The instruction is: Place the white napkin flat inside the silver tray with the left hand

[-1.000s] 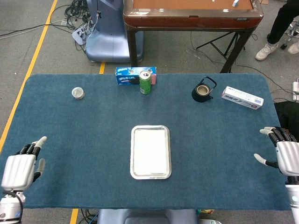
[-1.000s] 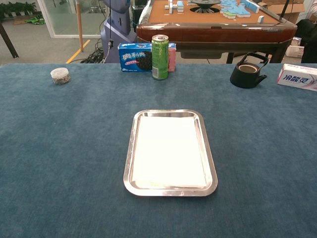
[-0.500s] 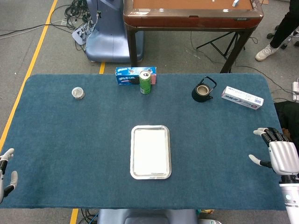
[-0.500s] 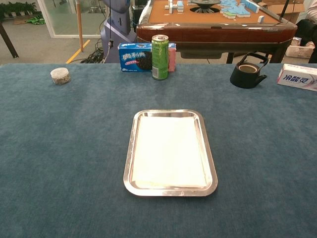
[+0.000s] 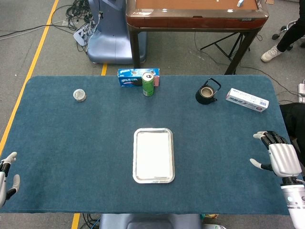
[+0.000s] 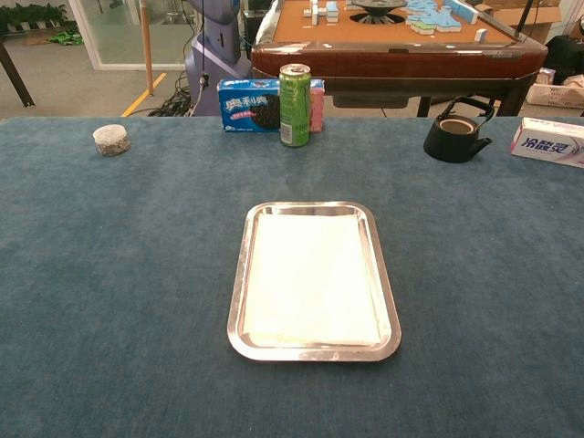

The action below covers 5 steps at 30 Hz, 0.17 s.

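Lying flat inside the silver tray (image 6: pixel 239 294), the white napkin (image 6: pixel 312 281) is judged placed; left hand (image 5: pixel 5 176) withdrawn to the table (image 5: pixel 71 143) edge, fingers apart, empty.

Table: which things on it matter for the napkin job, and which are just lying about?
Job:
napkin, flat in the tray
tray
left hand, at the table's edge, holding nothing

Lying about:
green can
cookie box
black kettle
white carton
small round container
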### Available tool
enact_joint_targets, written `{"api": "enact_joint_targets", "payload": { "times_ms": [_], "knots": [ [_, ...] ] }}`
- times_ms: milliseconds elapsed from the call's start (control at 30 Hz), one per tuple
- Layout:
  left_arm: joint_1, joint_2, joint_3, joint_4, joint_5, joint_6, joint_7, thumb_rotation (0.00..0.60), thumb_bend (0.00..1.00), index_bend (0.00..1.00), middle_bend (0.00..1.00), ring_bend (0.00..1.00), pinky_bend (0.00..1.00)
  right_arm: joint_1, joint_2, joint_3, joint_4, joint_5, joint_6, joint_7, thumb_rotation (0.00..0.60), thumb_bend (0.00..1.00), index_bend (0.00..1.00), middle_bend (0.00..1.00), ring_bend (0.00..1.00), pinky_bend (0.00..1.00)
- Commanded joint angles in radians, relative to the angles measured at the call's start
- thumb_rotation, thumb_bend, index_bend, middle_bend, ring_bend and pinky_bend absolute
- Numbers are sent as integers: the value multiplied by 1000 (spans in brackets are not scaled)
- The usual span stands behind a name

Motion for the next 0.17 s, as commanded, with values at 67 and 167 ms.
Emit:
{"api": "enact_joint_targets", "payload": {
  "times_ms": [67, 167],
  "knots": [
    [15, -3, -13, 1, 8, -14, 13, 600, 483, 158, 272, 272, 468, 7, 0, -1, -1, -2, -6, 4, 600, 92, 291, 268, 168, 265],
    [27, -6, -21, -1, 21, -22, 26, 600, 483, 158, 272, 273, 468, 15, 1, 1, -3, 1, -17, 5, 600, 92, 291, 268, 168, 265]
  ]
}}
